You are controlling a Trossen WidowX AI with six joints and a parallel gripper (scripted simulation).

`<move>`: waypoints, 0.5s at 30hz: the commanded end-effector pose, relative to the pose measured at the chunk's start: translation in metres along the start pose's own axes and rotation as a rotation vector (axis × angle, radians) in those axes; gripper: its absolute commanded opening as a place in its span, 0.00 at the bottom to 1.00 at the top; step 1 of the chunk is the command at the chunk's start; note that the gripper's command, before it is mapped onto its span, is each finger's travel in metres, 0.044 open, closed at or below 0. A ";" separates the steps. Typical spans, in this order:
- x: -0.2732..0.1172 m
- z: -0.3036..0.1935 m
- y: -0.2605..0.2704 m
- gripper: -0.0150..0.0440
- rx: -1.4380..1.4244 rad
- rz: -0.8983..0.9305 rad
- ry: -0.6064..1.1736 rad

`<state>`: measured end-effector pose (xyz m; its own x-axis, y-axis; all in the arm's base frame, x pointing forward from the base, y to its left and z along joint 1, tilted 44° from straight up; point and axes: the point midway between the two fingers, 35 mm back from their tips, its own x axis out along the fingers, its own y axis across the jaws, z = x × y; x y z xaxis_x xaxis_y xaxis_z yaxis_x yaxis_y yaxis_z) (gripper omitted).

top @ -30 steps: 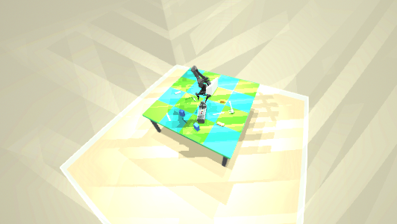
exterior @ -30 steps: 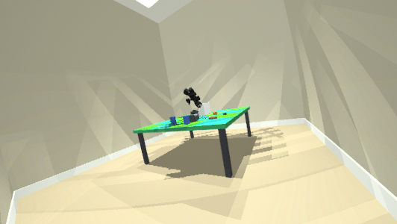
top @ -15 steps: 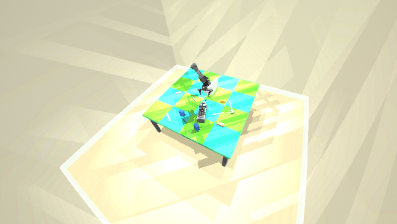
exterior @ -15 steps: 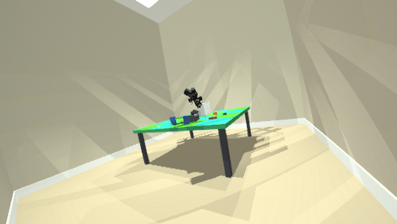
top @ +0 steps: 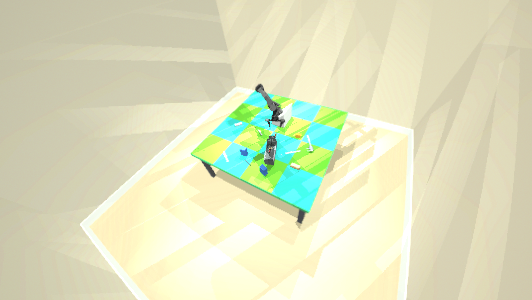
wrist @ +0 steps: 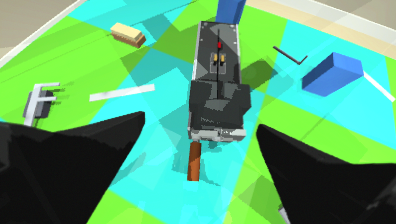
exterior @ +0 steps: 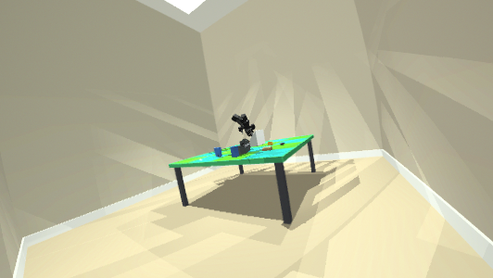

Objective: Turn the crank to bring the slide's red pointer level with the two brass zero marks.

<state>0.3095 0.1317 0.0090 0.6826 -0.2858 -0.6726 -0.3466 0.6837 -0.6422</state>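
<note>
The machine (top: 270, 152) (exterior: 245, 147) is a long dark grey box on the checkered table. In the wrist view its slotted top (wrist: 204, 57) points away from me. The red pointer (wrist: 219, 45) stands in the slot, beyond the two brass zero marks (wrist: 215, 59) and not level with them. A dark housing (wrist: 218, 107) covers the near end. The orange-brown crank handle (wrist: 194, 162) sticks out below it, left of the middle between my fingers. My gripper (wrist: 201, 123) is wide open and empty above the near end. The crank arm is mostly hidden.
One blue block (wrist: 332, 75) (top: 244, 152) lies right of the machine, another (wrist: 230, 11) (top: 263, 170) at its far end. A tan and brown block (wrist: 127, 35), white strip (wrist: 122, 93) and grey bracketed piece (wrist: 37, 102) lie left. A hex key (wrist: 290, 54) lies right. A white panel (top: 286, 116) (exterior: 258, 137) stands by the arm.
</note>
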 end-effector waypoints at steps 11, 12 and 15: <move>0.036 -0.047 0.001 1.00 -0.021 0.002 0.016; 0.036 -0.047 0.001 1.00 -0.021 0.002 0.016; 0.037 -0.048 0.001 1.00 -0.021 0.002 0.016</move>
<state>0.3066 0.0928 -0.0285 0.6788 -0.2938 -0.6730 -0.3488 0.6774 -0.6476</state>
